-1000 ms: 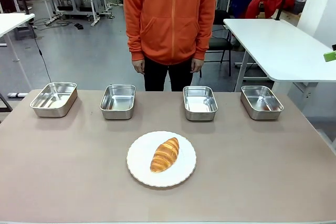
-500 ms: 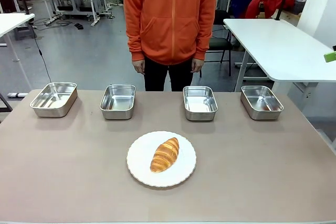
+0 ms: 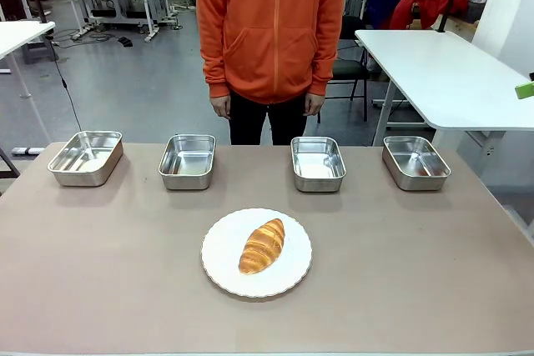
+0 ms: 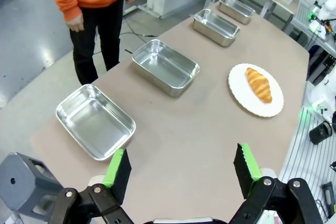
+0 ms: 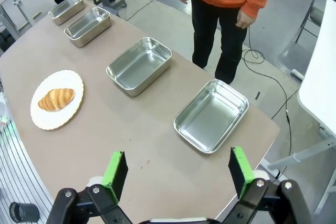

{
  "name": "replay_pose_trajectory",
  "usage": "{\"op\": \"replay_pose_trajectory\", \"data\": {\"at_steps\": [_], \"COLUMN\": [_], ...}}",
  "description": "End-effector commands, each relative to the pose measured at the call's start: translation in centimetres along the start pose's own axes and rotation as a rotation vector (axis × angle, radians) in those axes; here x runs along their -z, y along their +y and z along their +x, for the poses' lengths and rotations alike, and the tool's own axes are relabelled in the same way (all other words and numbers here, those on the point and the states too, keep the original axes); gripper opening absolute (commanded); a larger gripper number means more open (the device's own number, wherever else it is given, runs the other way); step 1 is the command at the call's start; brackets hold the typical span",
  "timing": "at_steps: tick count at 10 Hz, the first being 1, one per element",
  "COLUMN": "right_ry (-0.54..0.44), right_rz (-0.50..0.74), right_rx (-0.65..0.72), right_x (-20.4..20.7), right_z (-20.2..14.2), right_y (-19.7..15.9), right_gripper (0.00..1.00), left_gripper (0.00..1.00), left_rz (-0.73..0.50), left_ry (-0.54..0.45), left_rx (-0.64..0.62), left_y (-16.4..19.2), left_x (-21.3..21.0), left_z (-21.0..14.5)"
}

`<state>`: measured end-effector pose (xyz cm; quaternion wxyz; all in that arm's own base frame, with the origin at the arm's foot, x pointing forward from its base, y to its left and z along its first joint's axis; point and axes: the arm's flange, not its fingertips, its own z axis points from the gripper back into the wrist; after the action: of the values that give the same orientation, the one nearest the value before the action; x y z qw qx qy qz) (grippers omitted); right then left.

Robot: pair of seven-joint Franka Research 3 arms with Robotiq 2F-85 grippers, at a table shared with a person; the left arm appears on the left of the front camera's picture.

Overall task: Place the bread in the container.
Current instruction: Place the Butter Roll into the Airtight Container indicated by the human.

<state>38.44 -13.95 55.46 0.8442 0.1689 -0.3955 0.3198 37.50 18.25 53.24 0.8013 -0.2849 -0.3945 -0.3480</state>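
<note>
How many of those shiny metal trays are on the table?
4, in a row along the far side of the table: the far-left tray, the left-middle tray, the right-middle tray, the far-right tray. None seems hidden.

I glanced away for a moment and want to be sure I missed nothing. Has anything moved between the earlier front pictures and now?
Nothing has visibly changed. The bread lies on the white plate as before. The four steel trays keep their row at the far side of the table, and the person stands behind it with both hands down.
</note>
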Motion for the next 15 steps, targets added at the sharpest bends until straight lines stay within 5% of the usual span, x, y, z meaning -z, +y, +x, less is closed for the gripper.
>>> {"op": "replay_pose_trajectory", "data": {"at_steps": [1, 15], "right_ry": [-0.027, -0.027], "right_rz": [0.014, 0.014], "right_rx": [-0.017, -0.017], "right_x": [0.07, 0.07], "right_z": [-0.13, -0.13], "right_y": [-0.19, -0.19], "right_gripper": [1.00, 1.00], "left_gripper": [1.00, 1.00], "left_rz": [-0.006, -0.006], "left_ry": [-0.015, -0.015], "left_rx": [0.007, 0.007], "left_y": [-0.18, -0.18], "left_x": [-0.09, -0.09], "left_z": [0.13, 0.13]}}
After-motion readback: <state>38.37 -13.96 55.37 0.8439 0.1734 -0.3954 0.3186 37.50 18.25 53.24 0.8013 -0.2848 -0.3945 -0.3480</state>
